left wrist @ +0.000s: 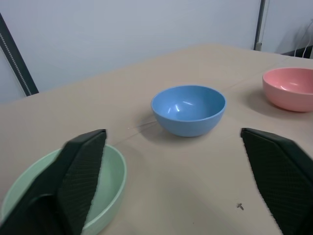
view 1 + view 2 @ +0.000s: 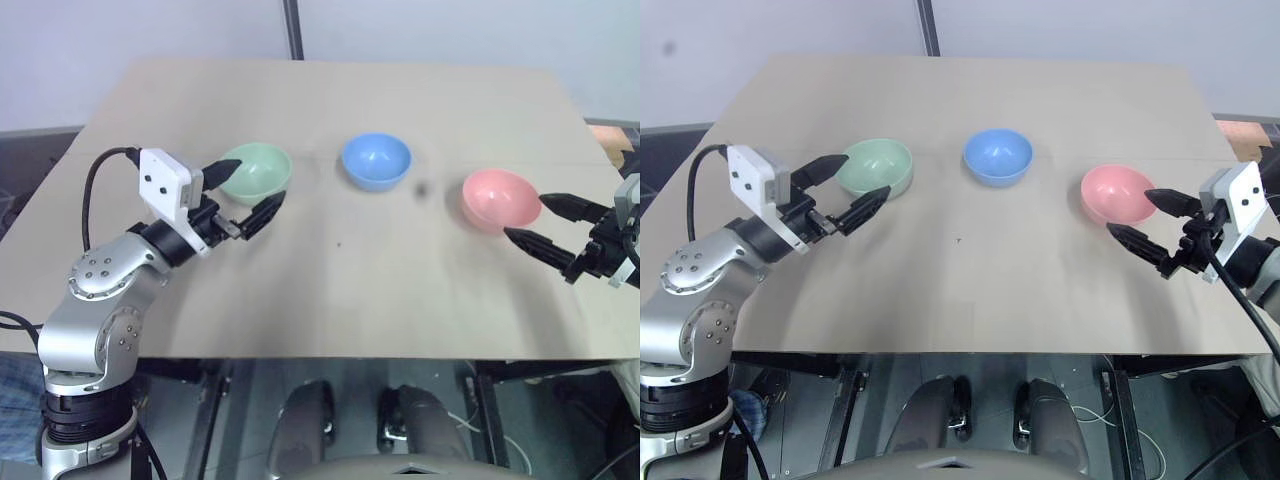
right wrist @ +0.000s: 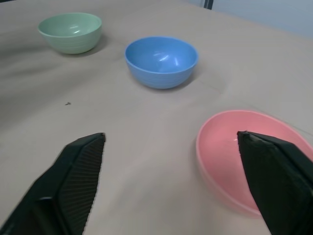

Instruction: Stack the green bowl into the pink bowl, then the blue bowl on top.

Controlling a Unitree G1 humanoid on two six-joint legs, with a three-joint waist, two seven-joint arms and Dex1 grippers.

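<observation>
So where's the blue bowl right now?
The blue bowl sits on the table at the middle of the row, between the green bowl on the robot's left and the pink bowl on its right, touching neither.

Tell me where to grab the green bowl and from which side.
Take the green bowl by its thin rim, one finger inside, one outside the wall. It stands upright with its mouth open, and its smooth, rounded sides would likely slip in a grip across the body. Come from the robot's left, where the open left gripper already hovers beside it.
</observation>
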